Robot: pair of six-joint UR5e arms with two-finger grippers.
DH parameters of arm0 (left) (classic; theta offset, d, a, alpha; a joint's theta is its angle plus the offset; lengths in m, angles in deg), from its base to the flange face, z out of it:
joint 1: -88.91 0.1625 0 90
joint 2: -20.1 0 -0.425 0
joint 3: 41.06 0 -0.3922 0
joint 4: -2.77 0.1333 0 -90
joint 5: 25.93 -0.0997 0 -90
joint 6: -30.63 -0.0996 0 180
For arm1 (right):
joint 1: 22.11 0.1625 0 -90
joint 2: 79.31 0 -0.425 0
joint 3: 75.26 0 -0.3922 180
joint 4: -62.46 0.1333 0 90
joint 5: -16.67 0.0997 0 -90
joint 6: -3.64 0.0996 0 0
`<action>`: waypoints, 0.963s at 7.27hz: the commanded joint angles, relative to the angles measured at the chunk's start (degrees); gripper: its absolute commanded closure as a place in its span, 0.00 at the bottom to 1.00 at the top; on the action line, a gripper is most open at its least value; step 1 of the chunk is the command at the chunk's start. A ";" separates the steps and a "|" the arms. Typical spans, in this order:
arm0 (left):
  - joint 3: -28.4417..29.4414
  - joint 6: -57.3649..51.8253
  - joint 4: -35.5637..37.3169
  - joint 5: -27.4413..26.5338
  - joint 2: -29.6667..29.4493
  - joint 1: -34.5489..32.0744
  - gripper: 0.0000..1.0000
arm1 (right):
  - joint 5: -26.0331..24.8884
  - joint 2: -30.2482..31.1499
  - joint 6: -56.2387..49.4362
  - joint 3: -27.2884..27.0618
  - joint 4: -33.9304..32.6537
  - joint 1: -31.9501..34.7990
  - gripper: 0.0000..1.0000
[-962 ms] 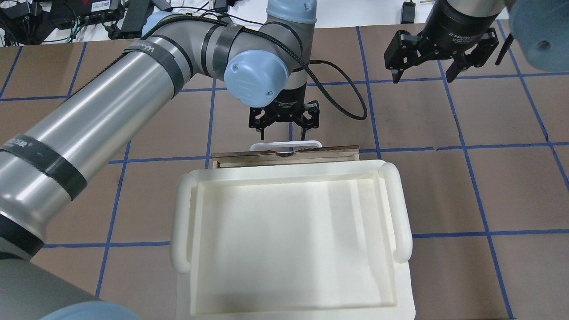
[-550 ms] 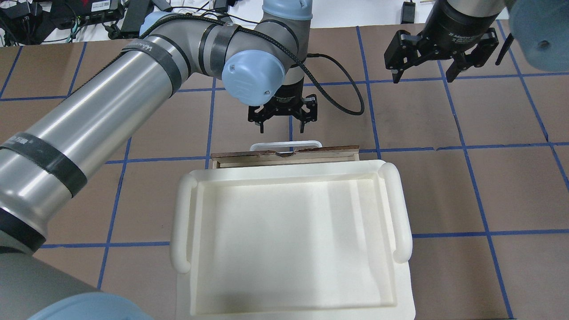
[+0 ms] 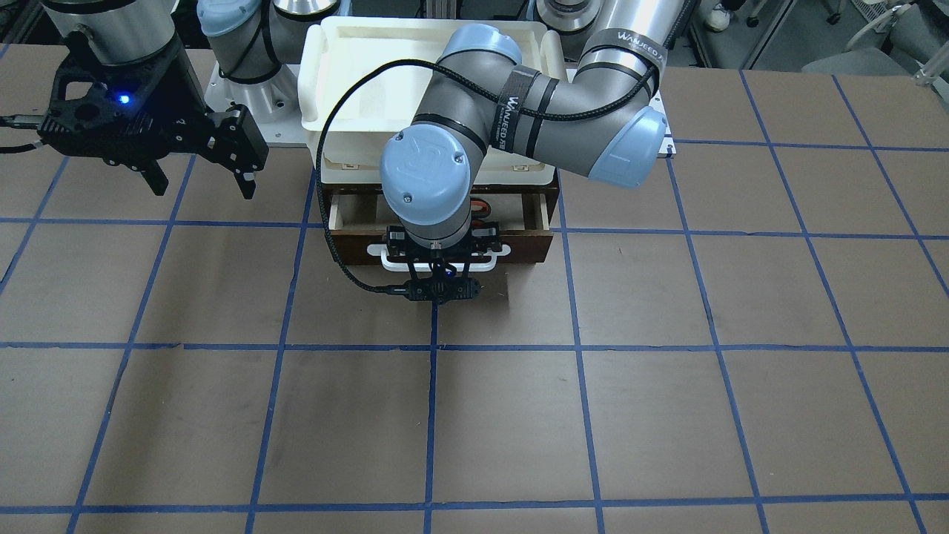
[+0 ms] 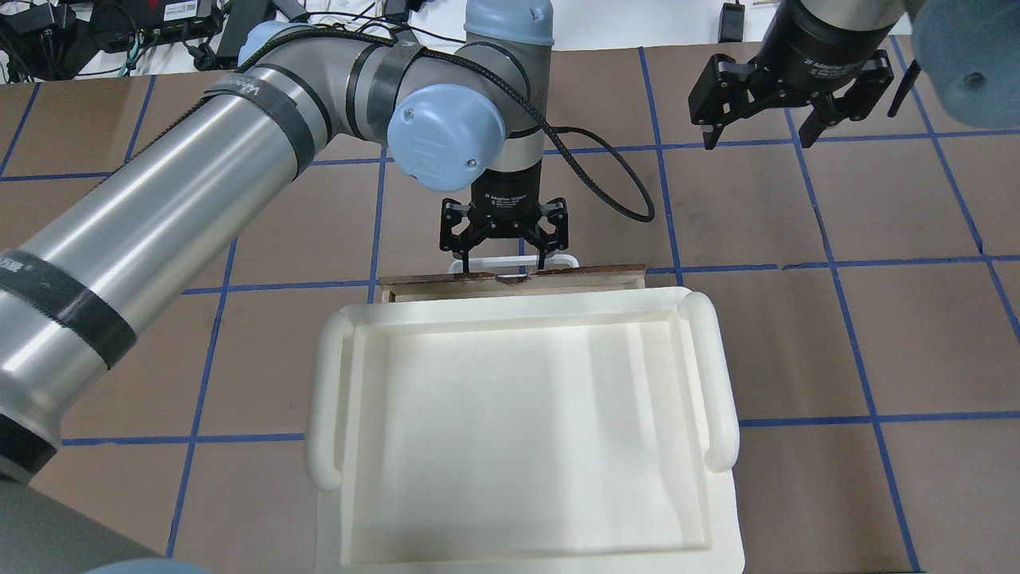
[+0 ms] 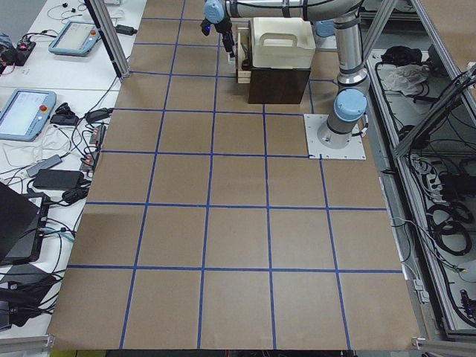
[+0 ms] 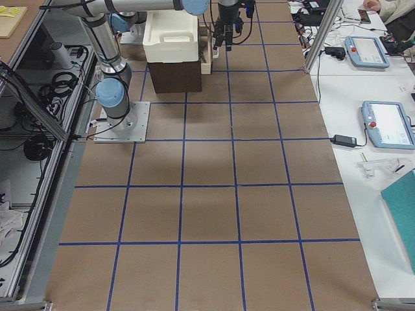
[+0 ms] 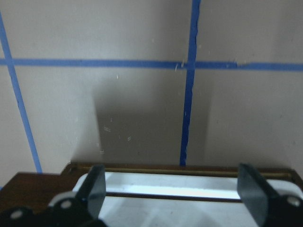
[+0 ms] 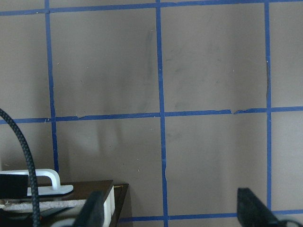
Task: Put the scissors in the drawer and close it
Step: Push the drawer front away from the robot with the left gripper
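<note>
The drawer (image 4: 594,274) stands partly open under a white tray; its dark brown front (image 3: 528,242) and pale plywood inside (image 3: 356,211) show in the front-facing view. A small piece of orange and dark (image 3: 483,208), a part of the scissors, shows inside it behind my left wrist. My left gripper (image 4: 504,261) is open, pointing down, with its fingers (image 7: 97,185) spread along the white bar handle (image 7: 170,190). My right gripper (image 4: 761,137) is open and empty, above the table at the far right.
The white plastic tray (image 4: 712,375) with side handles sits on top of the dark cabinet (image 5: 279,83). A black cable (image 4: 629,171) loops off my left wrist. The brown table has a blue tape grid (image 4: 829,263).
My left gripper has moved back toward the drawer, so its fingers now stand at the white handle. The right gripper has not moved.
</note>
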 commanded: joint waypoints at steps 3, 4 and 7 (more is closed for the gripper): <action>-6.27 0.24 -3.92 3.59 3.58 -0.51 0.02 | 0.00 0.00 -0.08 0.00 -0.05 0.00 0.00; -5.23 0.07 -3.59 3.59 4.02 0.18 0.00 | 0.00 0.00 -0.08 0.00 -0.14 0.00 0.00; -0.74 0.15 1.74 2.63 4.55 1.77 0.00 | 0.09 0.00 -0.08 0.00 -0.14 0.00 0.00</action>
